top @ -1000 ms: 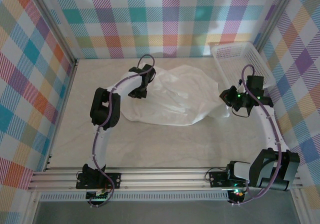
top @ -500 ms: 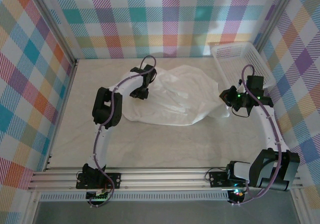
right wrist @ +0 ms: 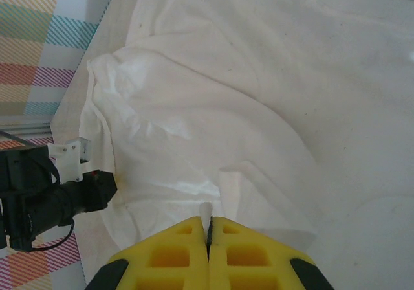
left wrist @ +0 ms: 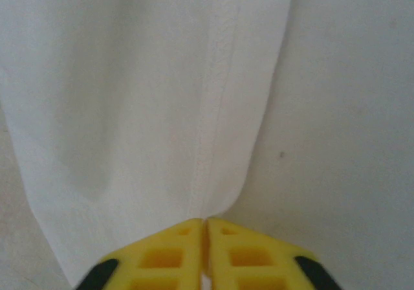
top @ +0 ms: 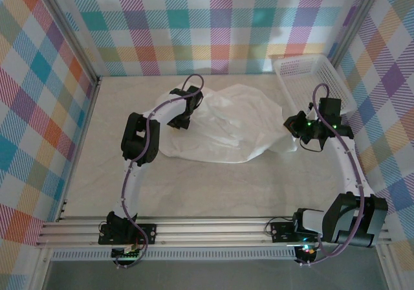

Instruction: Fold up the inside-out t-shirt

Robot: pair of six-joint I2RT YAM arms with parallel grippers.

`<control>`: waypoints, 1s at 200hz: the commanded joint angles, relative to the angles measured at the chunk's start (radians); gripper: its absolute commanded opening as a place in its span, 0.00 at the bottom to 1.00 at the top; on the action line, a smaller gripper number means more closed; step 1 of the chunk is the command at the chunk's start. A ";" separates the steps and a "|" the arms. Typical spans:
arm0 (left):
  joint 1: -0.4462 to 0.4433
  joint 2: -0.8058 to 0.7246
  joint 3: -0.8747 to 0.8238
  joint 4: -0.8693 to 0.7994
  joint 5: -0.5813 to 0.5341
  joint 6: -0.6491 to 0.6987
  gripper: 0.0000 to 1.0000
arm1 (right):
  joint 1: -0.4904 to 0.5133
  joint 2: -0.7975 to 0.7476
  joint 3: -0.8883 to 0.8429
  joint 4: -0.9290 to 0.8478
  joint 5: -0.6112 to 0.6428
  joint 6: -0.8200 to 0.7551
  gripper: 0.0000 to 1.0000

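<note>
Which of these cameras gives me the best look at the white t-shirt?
The top external view: it takes in the whole t-shirt, rumpled on the table between the left gripper and right gripper. The left wrist view gives a close-up of a stitched seam, the right wrist view a creased stretch.

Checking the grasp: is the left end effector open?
No, the left end effector is shut, its yellow tips pinching the t-shirt's seamed edge.

Desk (top: 213, 186), pale: in front of me it is carrying an inside-out t-shirt (top: 226, 131), lying crumpled; a white lattice basket (top: 299, 58) is sitting far right.
</note>
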 commanded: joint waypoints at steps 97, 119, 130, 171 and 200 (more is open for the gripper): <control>0.371 -0.630 -0.323 0.287 0.873 -0.272 0.00 | -0.068 -0.121 0.318 -0.093 0.318 0.012 0.00; 0.412 -0.751 -0.452 0.371 0.955 -0.304 0.00 | -0.092 -0.161 0.319 -0.072 0.347 0.023 0.00; 0.436 -0.796 -0.502 0.396 0.997 -0.330 0.00 | -0.098 -0.174 0.319 -0.058 0.365 0.033 0.00; 0.483 -0.806 -0.622 0.446 1.226 -0.396 0.00 | -0.099 -0.126 0.284 -0.058 0.261 0.058 0.00; 0.484 -0.761 -0.714 0.487 1.160 -0.398 0.00 | -0.100 -0.027 0.253 -0.082 0.158 0.033 0.00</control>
